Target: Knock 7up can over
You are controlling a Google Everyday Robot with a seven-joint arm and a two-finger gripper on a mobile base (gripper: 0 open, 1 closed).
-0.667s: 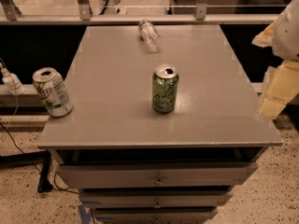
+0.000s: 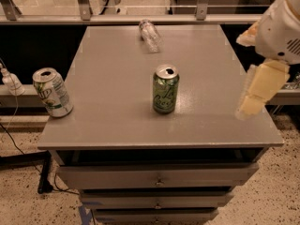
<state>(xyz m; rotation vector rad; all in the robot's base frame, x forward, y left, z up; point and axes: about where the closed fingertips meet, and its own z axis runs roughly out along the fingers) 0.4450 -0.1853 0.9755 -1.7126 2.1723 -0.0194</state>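
Note:
The 7up can (image 2: 52, 92), pale silver-white with green lettering, stands upright at the table's left edge near the front. My gripper (image 2: 259, 92) hangs at the right edge of the grey table (image 2: 108, 64), above its front right part. It is far from the 7up can and touches nothing. The whole width of the table lies between them.
An all-green can (image 2: 165, 89) stands upright in the middle of the table, between my gripper and the 7up can. A clear plastic bottle (image 2: 150, 34) lies on its side at the back. Drawers (image 2: 157, 178) sit below the tabletop. A rail runs behind.
My gripper and arm have moved a little left, further over the table's right edge. The cans and bottle have not moved.

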